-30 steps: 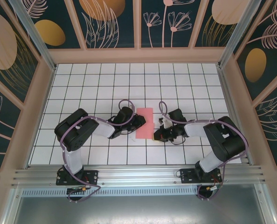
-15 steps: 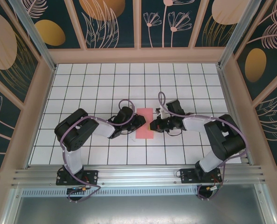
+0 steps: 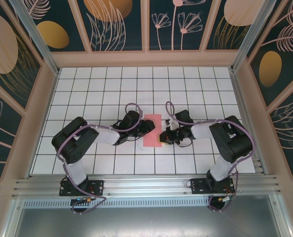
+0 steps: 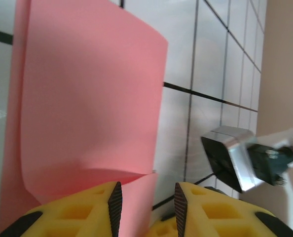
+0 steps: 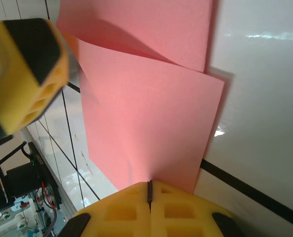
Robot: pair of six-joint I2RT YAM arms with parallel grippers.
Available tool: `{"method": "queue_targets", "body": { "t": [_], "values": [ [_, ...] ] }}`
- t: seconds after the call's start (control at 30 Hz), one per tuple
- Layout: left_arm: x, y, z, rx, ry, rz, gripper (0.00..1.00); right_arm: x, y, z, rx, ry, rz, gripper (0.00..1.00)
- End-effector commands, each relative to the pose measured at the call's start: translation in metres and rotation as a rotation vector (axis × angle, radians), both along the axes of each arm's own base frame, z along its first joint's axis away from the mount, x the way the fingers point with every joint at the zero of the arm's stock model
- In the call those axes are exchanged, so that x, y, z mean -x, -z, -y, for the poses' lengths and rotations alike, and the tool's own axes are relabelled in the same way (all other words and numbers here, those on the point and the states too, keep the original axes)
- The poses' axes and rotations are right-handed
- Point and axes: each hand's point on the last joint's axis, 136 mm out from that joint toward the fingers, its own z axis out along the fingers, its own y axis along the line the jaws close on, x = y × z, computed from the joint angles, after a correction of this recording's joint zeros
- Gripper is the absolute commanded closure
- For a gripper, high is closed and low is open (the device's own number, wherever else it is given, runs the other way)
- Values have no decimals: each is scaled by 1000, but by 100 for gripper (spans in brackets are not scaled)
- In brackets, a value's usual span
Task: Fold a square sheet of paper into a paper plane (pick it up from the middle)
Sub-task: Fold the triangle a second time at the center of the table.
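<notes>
Right wrist, right gripper (image 5: 149,189) closed, touching paper (image 5: 151,123)

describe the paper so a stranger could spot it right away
On the white grid table, look mid-table between the left gripper and the right gripper. The square sheet of paper lies there, folded over. It is the only pink thing.

**Setting: enclosed robot test cell, lab-type**

White gridded surface (image 3: 87,89) boxed in on three sides by framed wall panels (image 3: 119,29) printed with leaves and flowers. Aluminium rail (image 3: 146,183) along the near edge carries two arm bases, left arm (image 3: 72,143) and right arm (image 3: 233,143), with purple cabling (image 3: 130,104) exposed.
</notes>
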Motion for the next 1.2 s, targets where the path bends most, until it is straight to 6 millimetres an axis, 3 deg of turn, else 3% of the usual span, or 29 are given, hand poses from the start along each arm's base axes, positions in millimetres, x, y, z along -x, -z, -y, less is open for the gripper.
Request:
{"method": "queue_targets", "body": {
  "t": [0.0,0.13,0.23,0.5,0.7,0.97,1.17],
  "values": [
    [2,-26,4,25,28,40,63,9,25,12,84,25,-45,96],
    [13,-28,17,54,72,28,66,8,24,11,85,27,-43,97],
    [22,-17,26,66,100,-5,72,8,24,11,85,27,-42,96],
    [29,17,23,71,70,-79,75,7,23,11,87,31,-41,97],
    [25,41,4,-41,13,-73,75,10,26,14,105,27,-47,97],
    [8,42,-26,-136,-77,-48,73,15,32,19,146,15,-50,100],
    [0,42,-35,-216,-102,-63,70,17,31,17,161,1,-40,100]
  ]
}}
